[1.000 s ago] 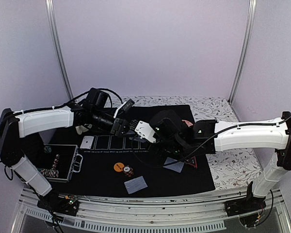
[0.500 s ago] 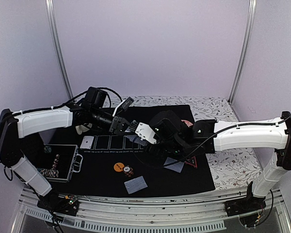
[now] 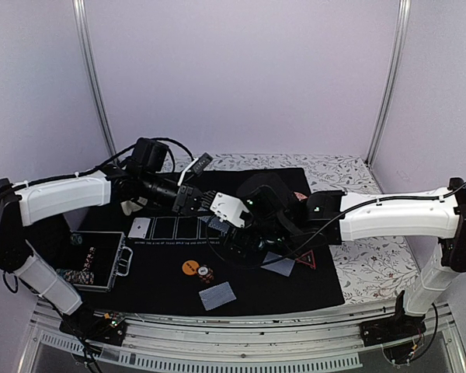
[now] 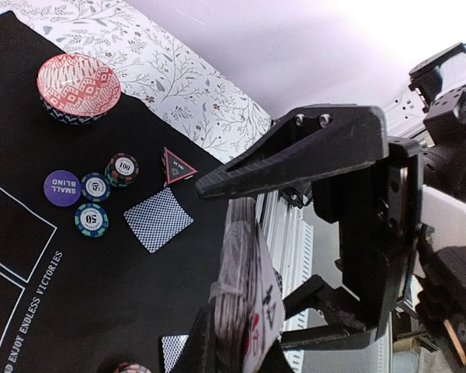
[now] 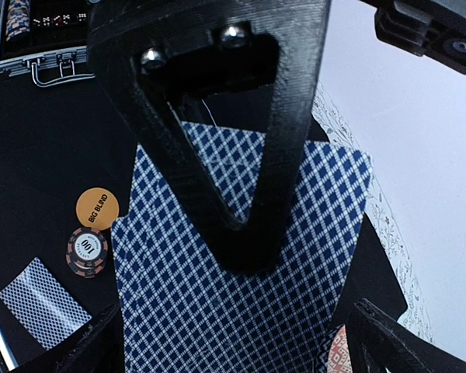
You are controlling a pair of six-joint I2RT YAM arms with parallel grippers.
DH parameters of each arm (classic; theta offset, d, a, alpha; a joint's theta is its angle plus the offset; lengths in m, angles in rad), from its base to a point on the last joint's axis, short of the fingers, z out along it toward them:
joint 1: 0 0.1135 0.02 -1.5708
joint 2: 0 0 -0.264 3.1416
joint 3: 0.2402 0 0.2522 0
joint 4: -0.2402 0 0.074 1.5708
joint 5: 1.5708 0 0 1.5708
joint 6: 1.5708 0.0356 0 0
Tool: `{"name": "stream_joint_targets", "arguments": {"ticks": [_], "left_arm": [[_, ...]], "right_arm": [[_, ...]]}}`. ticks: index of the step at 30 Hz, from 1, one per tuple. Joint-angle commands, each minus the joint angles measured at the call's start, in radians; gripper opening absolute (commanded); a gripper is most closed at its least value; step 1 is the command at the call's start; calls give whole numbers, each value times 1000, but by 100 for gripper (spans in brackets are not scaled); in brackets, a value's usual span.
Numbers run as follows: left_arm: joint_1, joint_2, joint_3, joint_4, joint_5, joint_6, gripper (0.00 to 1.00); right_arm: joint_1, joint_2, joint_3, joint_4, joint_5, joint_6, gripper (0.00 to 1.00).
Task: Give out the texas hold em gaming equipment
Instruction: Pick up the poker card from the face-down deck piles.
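thin card stack (image 4: pixel 245 307) in left claw (image 4: pixel 208 272), round striped chips (image 4: pixel 95 187)

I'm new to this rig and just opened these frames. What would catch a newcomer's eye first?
Above the middle of the black mat, the left hand pinches a deck while the open right hand hangs right beside it. A red patterned bowl sits toward the mat's far right near some chips, and a metal case lies at its near left.
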Motion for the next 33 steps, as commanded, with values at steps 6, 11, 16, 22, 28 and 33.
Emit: {"name": "stream_joint_targets", "arguments": {"ticks": [6,11,16,22,28,33], "left_arm": [[-7,-36,-21,4,2,6,0],[-7,-29,-19,4,3,6,0],[-7,-26,-18,3,-1,7,0],[-7,-21,-15,3,10,6,19],[-6,-33,-2,-40,-107,28,33],[-3,-46,23,-90,-185,60,40]], "right_arm": [[-36,36,39,16,12,-9,91],[-39,40,40,17,5,-9,79],[-40,38,40,18,-4,-5,67],[-40,36,44,19,-2,-2,60],[-40,27,45,21,3,-3,58],[-40,21,36,20,3,0,58]]}}
